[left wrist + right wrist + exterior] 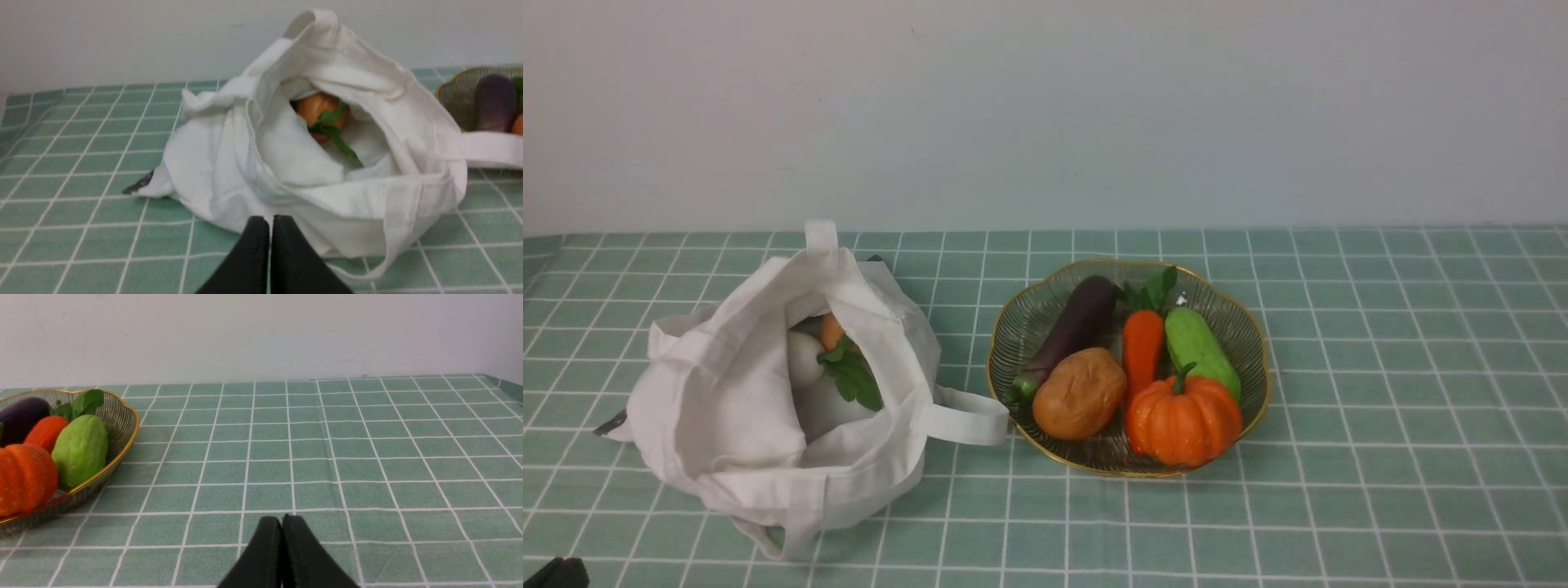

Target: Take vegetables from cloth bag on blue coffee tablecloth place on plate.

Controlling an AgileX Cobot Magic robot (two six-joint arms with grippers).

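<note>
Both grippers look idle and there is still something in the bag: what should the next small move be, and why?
Probably open the left gripper and ease it toward the cloth bag. Its fingers are shut and empty just short of the bag, whose mouth still shows an orange vegetable with green leaves, while the plate already holds five.

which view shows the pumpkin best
The front view: the whole pumpkin shows, stem included, at the near edge of the plate. The right wrist view cuts it off at the frame edge. The left wrist view doesn't show it.
</note>
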